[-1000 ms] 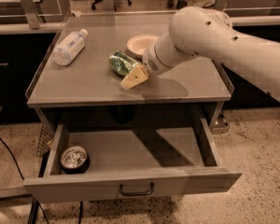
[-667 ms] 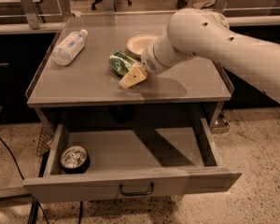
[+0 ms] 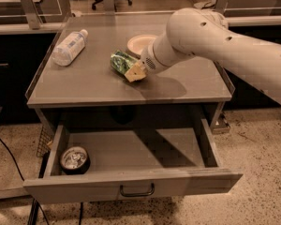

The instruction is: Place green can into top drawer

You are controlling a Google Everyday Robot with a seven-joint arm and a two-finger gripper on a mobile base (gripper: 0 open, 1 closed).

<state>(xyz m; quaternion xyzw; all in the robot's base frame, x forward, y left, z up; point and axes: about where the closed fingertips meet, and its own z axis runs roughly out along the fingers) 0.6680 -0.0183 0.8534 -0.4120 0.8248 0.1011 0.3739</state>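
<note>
The green can (image 3: 119, 61) is small, dented and shiny green. It lies tilted on the middle of the grey table top (image 3: 89, 86). My gripper (image 3: 135, 72) reaches in from the right on the white arm and is closing on the can's right end. One tan fingertip (image 3: 136, 73) shows in front of the can, and the other is hidden. The top drawer (image 3: 131, 184) is pulled out below the table top, with its dark pull handle (image 3: 136, 191) at the centre of the front. The can is on the table, behind the drawer opening.
A black can with a silver top (image 3: 74, 159) stands in the drawer's left front corner. A clear plastic water bottle (image 3: 69, 47) lies at the table's back left. A white bowl (image 3: 139, 43) sits behind the gripper. The table has raised side rims.
The gripper has shifted slightly sideways and closed further around the green can. Nothing else has moved.
</note>
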